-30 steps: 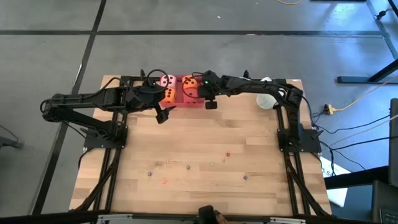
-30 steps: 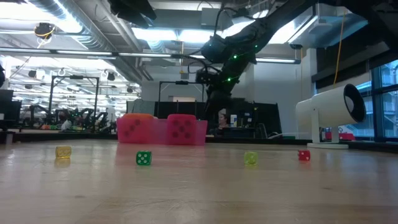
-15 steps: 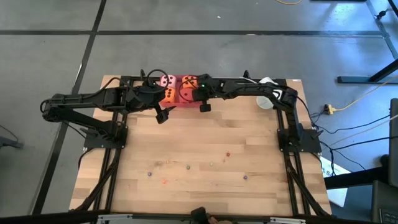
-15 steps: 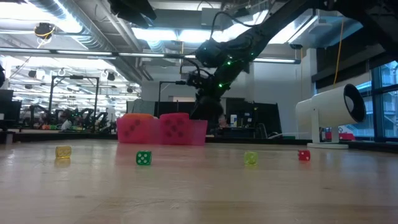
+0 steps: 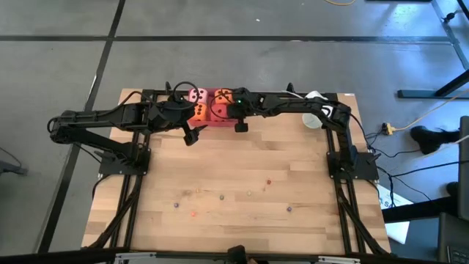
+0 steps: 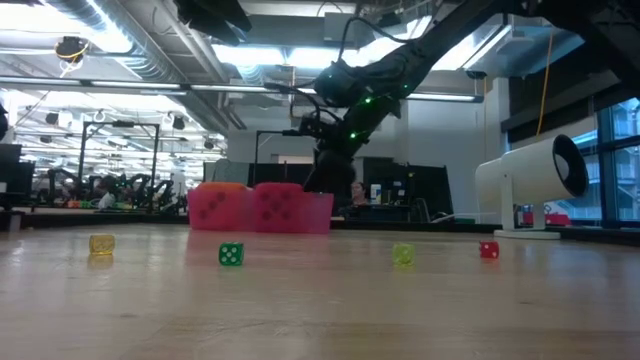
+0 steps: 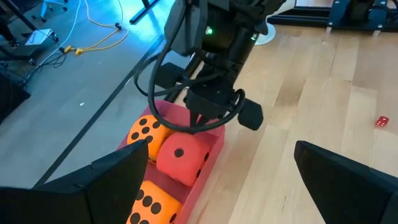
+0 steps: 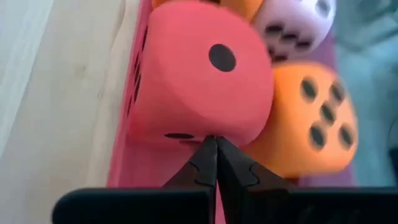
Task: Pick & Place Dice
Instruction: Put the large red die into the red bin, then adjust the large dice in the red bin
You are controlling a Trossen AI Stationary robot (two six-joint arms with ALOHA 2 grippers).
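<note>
A flat red tray [image 5: 229, 120] lies at the table's far edge and holds the four big dice: pink [image 5: 196, 95], orange [image 5: 199, 111], a second orange [image 8: 305, 118] and red [image 7: 180, 158]. The red die sits tilted at the tray's right near corner. My right gripper [image 8: 216, 146] is shut, with its tips at the red die. My left gripper [image 7: 214, 180] hangs wide open and empty just off the tray's left near corner [image 5: 192, 134]. My right gripper's shut fingertips [image 8: 205, 155] meet the red die at its edge nearest the tray's right end [image 8: 186, 135], coming slanting down from the table's right. The die rests in the tray, leaning against the orange die behind it.
Several tiny coloured dice lie loose on the near half of the table, among them a green one [image 6: 231, 254], a yellow one [image 6: 101, 243] and a red one [image 6: 489, 250]. A white device [image 6: 535, 185] stands at the far right. The table's middle is bare wood [image 5: 242, 158].
My right gripper has gone toward the table's left edge and down, over the tray's right end onto the red die. The red die has shifted a little toward the left inside the tray. In the last half second almost nothing has moved.
</note>
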